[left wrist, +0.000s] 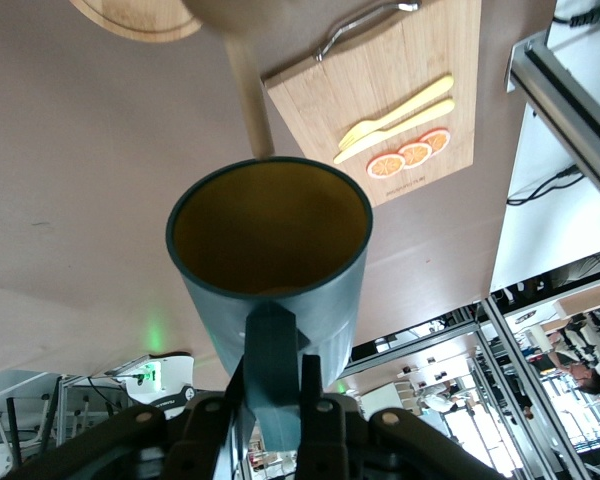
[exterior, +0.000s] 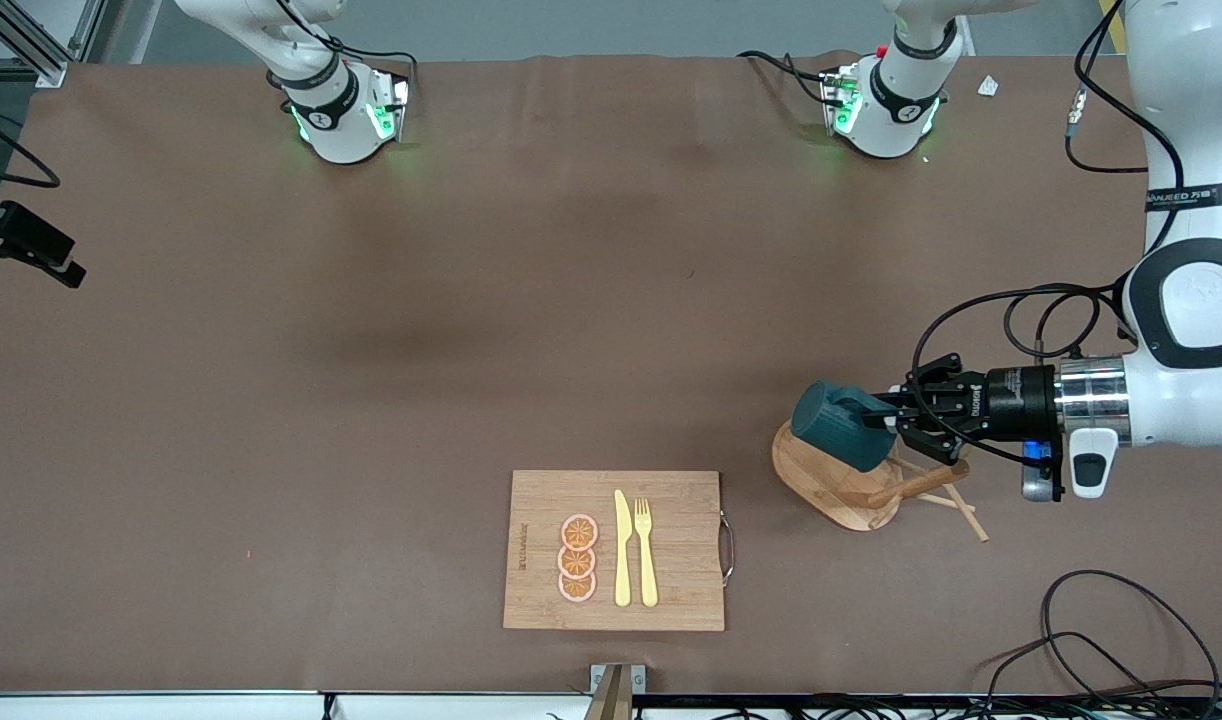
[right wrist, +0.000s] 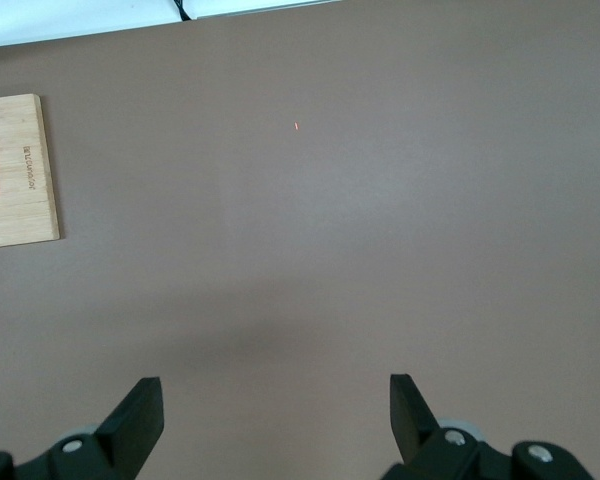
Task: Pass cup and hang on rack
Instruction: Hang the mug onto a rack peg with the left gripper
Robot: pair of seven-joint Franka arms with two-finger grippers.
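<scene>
My left gripper [exterior: 886, 420] pinches the cup [exterior: 839, 425] by its handle above the rack [exterior: 831, 485] near the bench's left-arm end; I'd line handle with peg. My right gripper [right wrist: 275, 420] waits, spread, empty.

Front view: high, across the table [exterior: 371, 350] from the robots, looking down on it; my arms reach in from the side edges, and the whole table fits in frame.

Left wrist view: rides the left arm, looking along its claw [left wrist: 273, 395] straight into the cup [left wrist: 270, 255] at very close range (the yellow interior fills mid-frame), with the rack [left wrist: 140, 15] past the rim.

Right wrist view: rides the right arm, looking down past its spread claw [right wrist: 275, 415] at bare table from well above.

Shared ground: the cutting board [exterior: 671, 550] shows in all three views (only one end in the right wrist view).
</scene>
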